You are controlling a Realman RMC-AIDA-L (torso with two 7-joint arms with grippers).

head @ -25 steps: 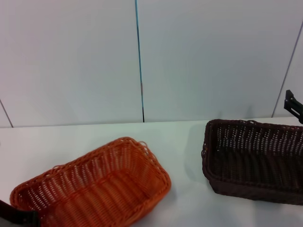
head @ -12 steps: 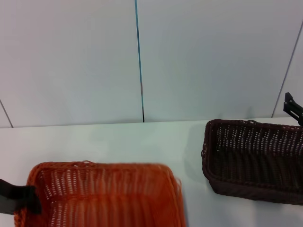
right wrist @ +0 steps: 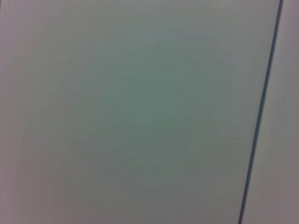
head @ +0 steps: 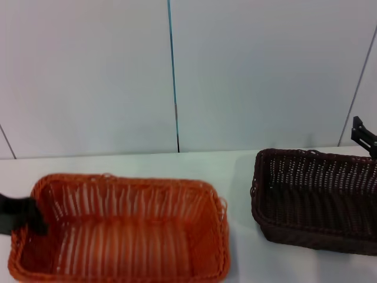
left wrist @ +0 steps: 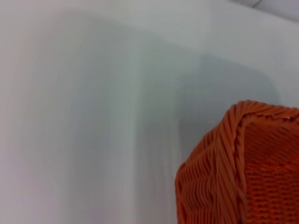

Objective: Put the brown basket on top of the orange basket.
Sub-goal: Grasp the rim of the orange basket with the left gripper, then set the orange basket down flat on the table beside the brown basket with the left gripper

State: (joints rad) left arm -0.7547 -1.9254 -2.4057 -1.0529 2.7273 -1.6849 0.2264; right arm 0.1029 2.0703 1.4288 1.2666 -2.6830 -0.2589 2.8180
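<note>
In the head view, the orange basket (head: 121, 230) is held up at seven o'clock over the white table (head: 235, 171), its long side facing the camera. The left gripper (head: 20, 215) clamps the weave at its nine o'clock rim. The brown basket (head: 315, 200), woven with a braided rim, lies well apart at four o'clock, the right gripper (head: 364, 135) just beyond its far corner, its claw state unclear.

The left wrist view adds a braided orange corner (left wrist: 243, 168) above bare table.

The right wrist view shows only a pale wall panel (right wrist: 140, 112) and a dark seam (right wrist: 261, 112).
</note>
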